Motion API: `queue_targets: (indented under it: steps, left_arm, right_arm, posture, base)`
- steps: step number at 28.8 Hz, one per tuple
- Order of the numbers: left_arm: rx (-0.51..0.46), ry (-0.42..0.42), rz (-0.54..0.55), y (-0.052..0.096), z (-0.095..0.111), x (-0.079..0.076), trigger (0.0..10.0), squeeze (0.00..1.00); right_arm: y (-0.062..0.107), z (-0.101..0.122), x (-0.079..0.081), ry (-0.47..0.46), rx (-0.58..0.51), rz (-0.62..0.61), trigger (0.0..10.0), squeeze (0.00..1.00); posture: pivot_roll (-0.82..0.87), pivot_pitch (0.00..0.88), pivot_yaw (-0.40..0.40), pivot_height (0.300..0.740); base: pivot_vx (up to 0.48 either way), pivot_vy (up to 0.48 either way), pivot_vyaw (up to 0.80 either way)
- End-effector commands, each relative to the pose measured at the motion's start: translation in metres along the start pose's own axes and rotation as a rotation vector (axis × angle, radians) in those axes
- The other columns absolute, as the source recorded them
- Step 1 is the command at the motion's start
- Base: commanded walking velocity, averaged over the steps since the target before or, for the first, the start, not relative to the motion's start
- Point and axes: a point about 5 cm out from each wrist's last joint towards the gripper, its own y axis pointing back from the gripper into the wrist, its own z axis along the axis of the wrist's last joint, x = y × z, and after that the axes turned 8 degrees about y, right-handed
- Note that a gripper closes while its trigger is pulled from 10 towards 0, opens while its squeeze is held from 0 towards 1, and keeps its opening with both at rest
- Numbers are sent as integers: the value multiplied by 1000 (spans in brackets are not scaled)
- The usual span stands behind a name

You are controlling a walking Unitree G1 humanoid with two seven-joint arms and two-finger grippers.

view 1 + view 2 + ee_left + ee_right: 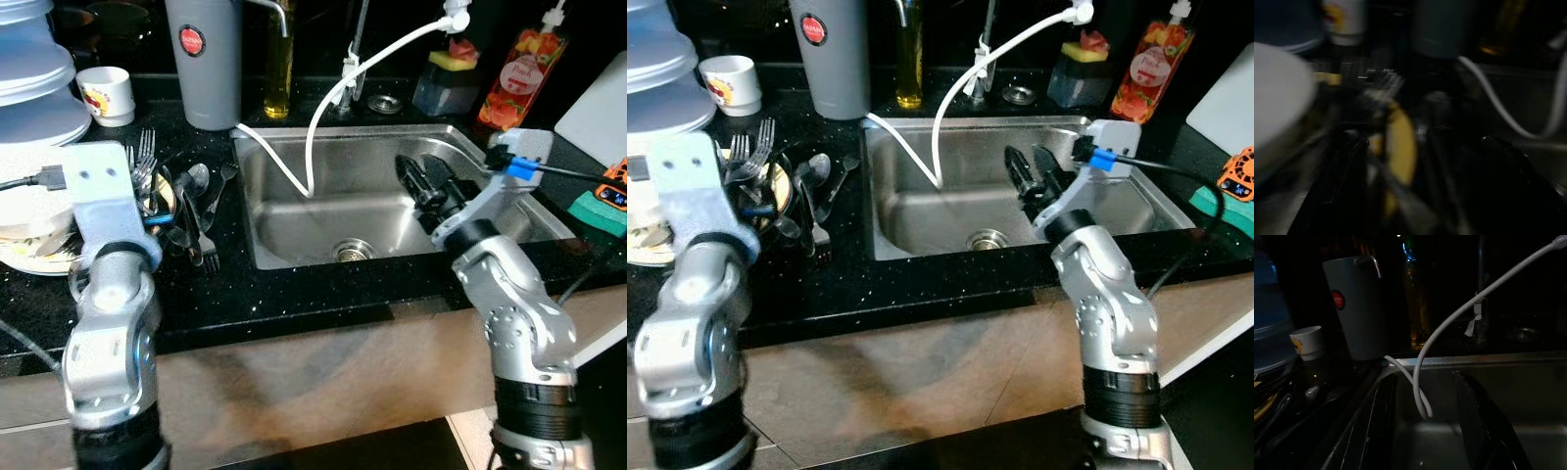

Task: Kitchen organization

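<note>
A heap of forks and spoons (192, 208) lies on the black counter left of the steel sink (294, 230), partly on a yellow-rimmed plate (1400, 142). My left gripper (1430, 171) hovers low over that heap, mostly hidden behind its own wrist in the eye views. The left wrist view is blurred; its dark fingers (1513, 164) look spread with cutlery between them. My right gripper (426, 181) hangs over the sink basin, open, holding nothing. Its two fingers (1484, 426) stand wide apart in the right wrist view.
A white hose (312, 127) droops into the sink. Along the back stand a grey tumbler (204, 59), oil bottle (278, 59), white cup (106, 93), sponge holder (446, 78) and soap bottle (517, 69). Stacked dishes (24, 108) stand at left, a white board (598, 113) at right.
</note>
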Motion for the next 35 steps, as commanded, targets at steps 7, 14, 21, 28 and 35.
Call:
queue_targets:
  steps: [7, 14, 21, 28, 35]
  left_arm:
    - [-9, -205, 34, -18, 4, 10, 10000, 0]
    - [28, -409, 32, -43, 13, 33, 10000, 0]
    - [113, -615, -165, -56, 17, 45, 10000, 0]
    - [172, -555, -265, -64, 22, 44, 10000, 0]
    - [189, -622, -219, -82, 32, 68, 10000, 0]
  right_arm:
    - [-2, -7, 3, -22, -3, -1, 10000, 0]
    - [-2, -8, 5, -25, -5, 1, 10000, 0]
    - [0, -11, 6, -33, -5, -6, 10000, 0]
    - [0, -11, 7, -35, -13, -13, 10000, 0]
    - [3, -11, 6, -34, -11, -26, 10000, 0]
  posture:
    - [85, 7, -57, 740]
    - [78, 0, -48, 740]
    - [77, 0, -32, 740]
    - [69, 0, -26, 740]
    - [67, 4, -22, 740]
  base:
    - [0, 0, 0]
    - [0, 0, 0]
    - [0, 0, 0]
    - [0, 0, 0]
    - [0, 0, 0]
